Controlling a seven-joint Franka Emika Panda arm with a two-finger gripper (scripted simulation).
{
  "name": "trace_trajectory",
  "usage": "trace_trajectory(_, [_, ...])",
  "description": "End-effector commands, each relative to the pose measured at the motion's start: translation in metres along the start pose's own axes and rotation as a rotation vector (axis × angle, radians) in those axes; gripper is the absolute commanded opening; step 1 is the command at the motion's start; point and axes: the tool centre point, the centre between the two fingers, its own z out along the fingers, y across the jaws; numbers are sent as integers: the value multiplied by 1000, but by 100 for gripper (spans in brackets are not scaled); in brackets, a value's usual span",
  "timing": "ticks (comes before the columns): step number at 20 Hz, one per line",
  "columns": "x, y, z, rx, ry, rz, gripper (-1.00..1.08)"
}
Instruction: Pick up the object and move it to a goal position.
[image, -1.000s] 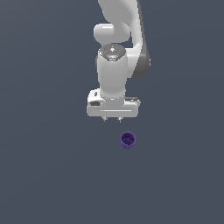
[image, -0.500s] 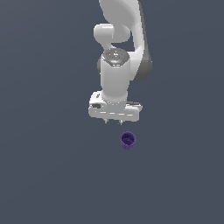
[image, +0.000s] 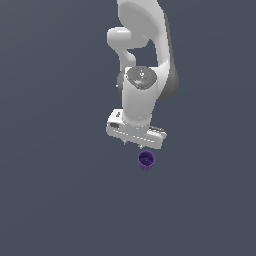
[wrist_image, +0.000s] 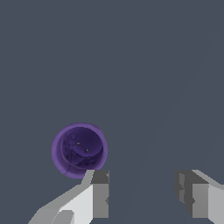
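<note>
The cup (wrist_image: 79, 149) stands upright on the tabletop (image: 55, 200), just beside the gripper (wrist_image: 142, 192), outside its gap. Jaws are apart and empty. Likely light, rigid, smooth-walled: grip across the outer wall at mid-height, centred, with moderate force.

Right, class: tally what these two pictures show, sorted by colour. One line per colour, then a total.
Purple: 1, the cup-like cylinder, standing apart from the fingers.
White: 1, the robot arm with its gripper, jaws apart and empty.
Total: 2
</note>
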Motion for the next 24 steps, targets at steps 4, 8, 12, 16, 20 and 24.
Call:
trace_trajectory(4, [4,-11,10,-27,-6,122,28])
trace_trajectory(8, [7,-19,17,-49,-6,209,28])
trace_trajectory(12, [10,-27,24,-71,-3,295,28])
trace_trajectory(16, [12,-36,31,-95,4,380,28])
trace_trajectory(20, [14,-44,38,-118,15,464,28])
trace_trajectory(24, [15,-54,44,-141,31,547,28])
